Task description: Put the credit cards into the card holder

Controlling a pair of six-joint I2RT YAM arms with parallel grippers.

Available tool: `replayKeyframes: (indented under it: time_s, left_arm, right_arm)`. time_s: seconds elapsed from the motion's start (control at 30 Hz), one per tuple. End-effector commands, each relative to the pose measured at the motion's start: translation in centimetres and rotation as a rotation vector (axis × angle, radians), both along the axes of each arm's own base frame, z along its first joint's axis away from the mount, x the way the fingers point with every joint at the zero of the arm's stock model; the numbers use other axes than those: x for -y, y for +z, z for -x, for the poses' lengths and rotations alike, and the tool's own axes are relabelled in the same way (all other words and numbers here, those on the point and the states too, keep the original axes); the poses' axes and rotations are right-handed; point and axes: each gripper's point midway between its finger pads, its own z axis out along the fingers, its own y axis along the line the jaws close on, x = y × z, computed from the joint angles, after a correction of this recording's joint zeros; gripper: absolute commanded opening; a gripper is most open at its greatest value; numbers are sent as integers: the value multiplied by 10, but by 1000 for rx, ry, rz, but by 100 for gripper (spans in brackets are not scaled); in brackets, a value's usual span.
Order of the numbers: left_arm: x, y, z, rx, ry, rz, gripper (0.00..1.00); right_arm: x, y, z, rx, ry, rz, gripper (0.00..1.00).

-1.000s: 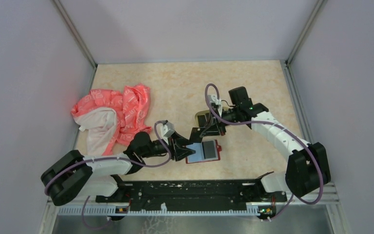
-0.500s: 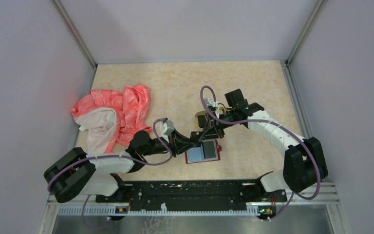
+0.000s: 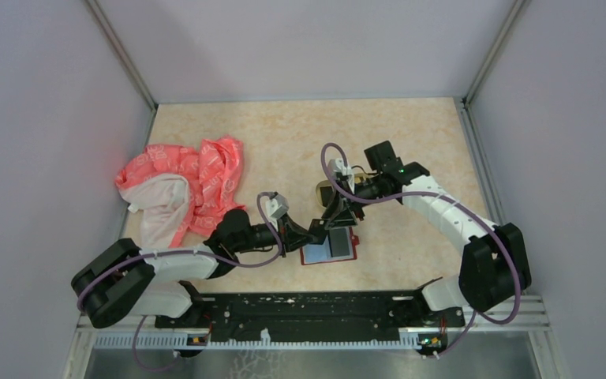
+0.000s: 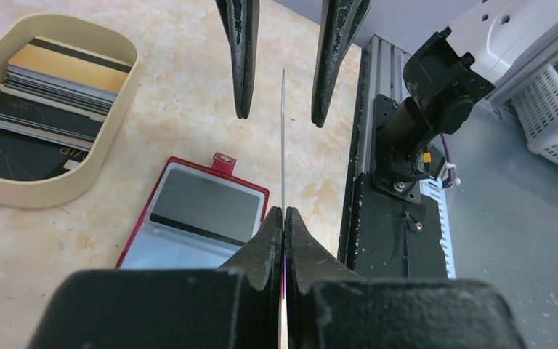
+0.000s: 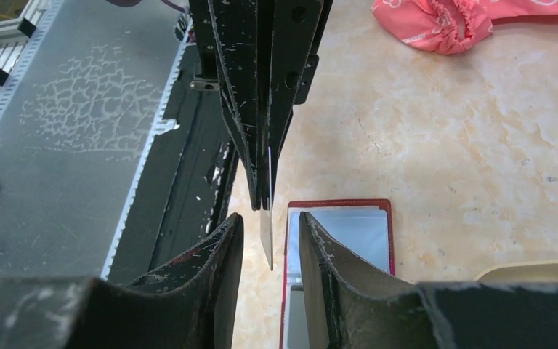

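Beige marbled table [image 3: 426,134], grey walls [image 3: 284,47]. L claw [image 4: 283,214] clamped on thin card [image 4: 282,145]; R claw [image 5: 269,219] part open, fingers [image 4: 241,58] flanking card w/o touching.

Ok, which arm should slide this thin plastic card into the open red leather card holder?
Left. The left gripper is shut on the thin edge-on card, close by the open red leather card holder; the right gripper has open jaws either side of it, gripping nothing.
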Motion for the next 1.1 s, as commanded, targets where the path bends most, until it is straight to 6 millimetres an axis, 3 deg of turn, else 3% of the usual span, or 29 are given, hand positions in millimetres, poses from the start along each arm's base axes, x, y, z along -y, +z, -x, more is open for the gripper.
replayKeyframes:
  time_s: [0.0, 0.27, 0.43, 0.5, 0.63, 0.7, 0.73, 0.8, 0.87, 0.93, 1.07]
  left_arm:
    - [2, 12, -1, 12, -11, 18, 0]
    - [3, 21, -3, 12, -5, 65, 0]
    - [3, 19, -3, -5, -2, 70, 0]
    - [1, 18, -5, -18, 9, 70, 2]
    - [-11, 8, -25, -91, 130, 69, 37]
    - [-26, -9, -42, -165, 253, 51, 57]
    - [-32, -17, -51, -205, 316, 41, 63]
    - [-40, -35, -67, -302, 417, 15, 64]
    - [-42, -52, -81, -416, 478, -22, 63]
    - [-40, -70, -95, -532, 536, -63, 55]
    - [-22, -98, -110, -688, 539, -135, 8]
  right_arm:
    - [-5, 11, -4, 63, 10, -16, 34]
    - [-10, 0, -5, 41, 14, 20, 33]
    - [-12, 7, -3, 26, 22, 5, 0]
    - [-11, 10, -2, 34, 29, 5, 0]
    - [-6, 2, -14, 79, -13, 77, 0]
    - [-1, -6, -28, 106, -67, 138, 0]
    - [4, -10, -36, 109, -98, 165, 0]
    - [12, -13, -53, 107, -171, 198, 0]
    - [23, -14, -70, 82, -258, 213, 0]
    - [36, -12, -85, 75, -344, 216, 0]
    - [58, -5, -107, 95, -470, 211, 0]
